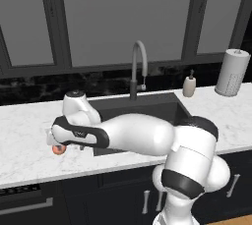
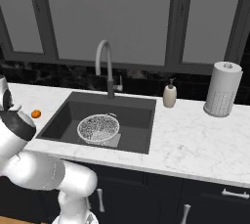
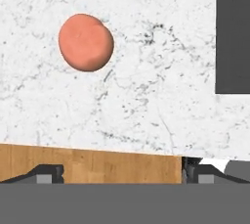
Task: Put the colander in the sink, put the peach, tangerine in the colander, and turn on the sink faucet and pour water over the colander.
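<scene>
Spanning the scene from left to right, the marble counter [image 2: 195, 135] carries the dark sink [image 2: 139, 108] set into its middle, under a row of dark-framed windows [image 1: 123, 17]. The white arm [image 1: 138, 135] reaches low across the near edge of the counter to the left of the sink, its hand hanging over the marble there. The grey faucet [image 2: 105, 61] rises at the sink's far rim, spout arched toward the basin. A paper-towel roll [image 2: 222, 89] stands upright on the counter far to the right, and a small soap bottle [image 2: 170, 95] stands between it and the faucet, just beyond the sink's far right corner. The colander [image 2: 98, 128] sits inside the sink, near the middle of its floor, partly over a lighter grey square.

In the hand view the peach [image 3: 86, 42] lies on bare marble, left of the sink edge, apart from everything but the counter. The tangerine [image 2: 35, 114] rests on the counter left of the sink; in the hand view its dark-orange edge just shows at the top, a little beyond the peach. The gripper [image 3: 122, 173] hangs above the counter with its two finger tips [image 3: 48, 173] spread wide, holding nothing, the peach lying ahead of them and untouched.
</scene>
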